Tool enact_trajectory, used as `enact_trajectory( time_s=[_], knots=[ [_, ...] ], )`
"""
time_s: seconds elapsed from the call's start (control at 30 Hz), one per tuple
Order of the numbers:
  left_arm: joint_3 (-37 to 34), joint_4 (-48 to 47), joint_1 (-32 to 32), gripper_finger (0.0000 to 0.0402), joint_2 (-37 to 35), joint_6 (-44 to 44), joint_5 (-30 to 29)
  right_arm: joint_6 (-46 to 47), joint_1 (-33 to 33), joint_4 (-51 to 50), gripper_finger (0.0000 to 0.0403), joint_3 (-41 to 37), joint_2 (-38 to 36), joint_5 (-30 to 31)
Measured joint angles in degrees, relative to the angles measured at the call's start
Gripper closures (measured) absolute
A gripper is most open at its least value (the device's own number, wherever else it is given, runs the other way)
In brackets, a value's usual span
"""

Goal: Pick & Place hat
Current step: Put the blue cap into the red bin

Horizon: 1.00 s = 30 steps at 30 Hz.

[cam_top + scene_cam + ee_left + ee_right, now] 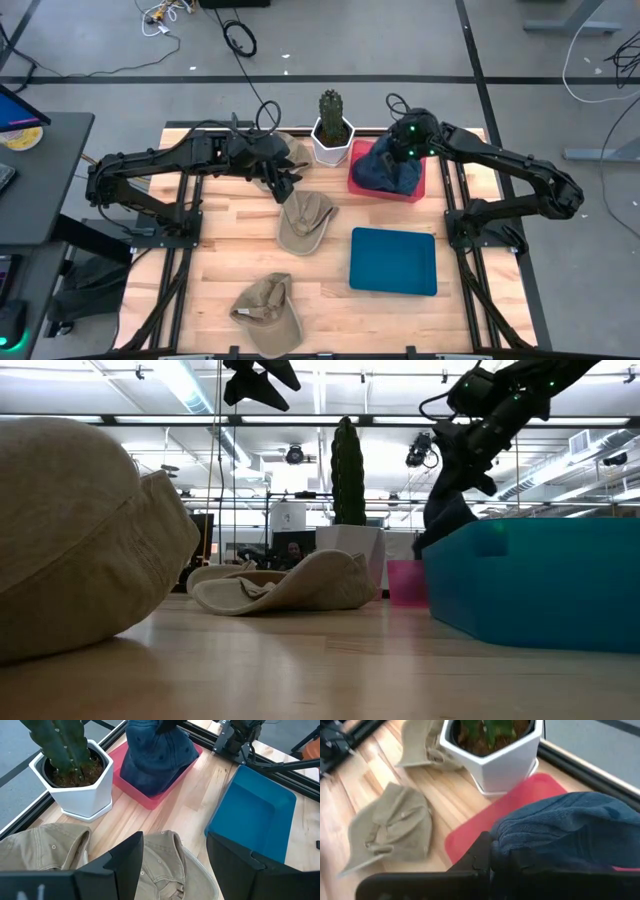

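Observation:
A dark blue hat sits in a red tray at the table's far side, with my right gripper shut on its top. Three tan hats lie on the wood: one at the middle, one beside the cactus pot and one at the near edge. My left gripper hovers open above the far edge of the middle tan hat and touches nothing. In the low view it is high above the table. My right gripper holds the blue hat by the top of its crown, coming from above and pointing down. The hat's cloth covers the place of contact, and only one dark finger shows. The hat hangs below the fingers, its lower part in the red tray.
A white pot with a cactus stands at the far edge between the arms, close to the red tray. A blue tray lies on the right half, near side. Bare wood shows left of the middle hat.

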Motion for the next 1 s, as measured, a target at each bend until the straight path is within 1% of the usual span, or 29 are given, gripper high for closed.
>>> enact_trajectory(
  time_s=[0.13, 0.4, 0.53, 0.63, 0.77, 1.0],
  knots=[
    [0.00, 0.86, -0.02, 0.0179, 0.00, 0.00, 0.00, 2.00, 0.00, -0.90, 0.0384, 0.00, 0.00, 0.71],
    [0.00, 1.85, -0.02, 0.0179, 0.00, -0.02, 0.02, 7.40, 0.00, -4.49, 0.0384, 0.00, 0.00, 4.52],
    [0.00, 1.86, -0.31, 0.0179, 0.00, -0.07, -0.01, 8.44, 0.00, -4.96, 0.0384, -0.70, -0.04, 6.16],
    [0.00, 1.93, -0.75, 0.0179, 0.00, -0.07, -0.33, 7.32, 0.00, -4.19, 0.0384, -2.74, -0.04, 7.02],
    [0.00, 1.97, -1.56, 0.0179, 0.00, -0.06, -1.45, 6.32, 0.06, -1.40, 0.0384, -7.28, -0.07, 7.12],
    [0.00, 1.99, -2.21, 0.0179, 0.00, -0.07, -3.04, 11.48, 0.04, 5.67, 0.0384, -13.62, -0.50, 6.96]
  ],
)
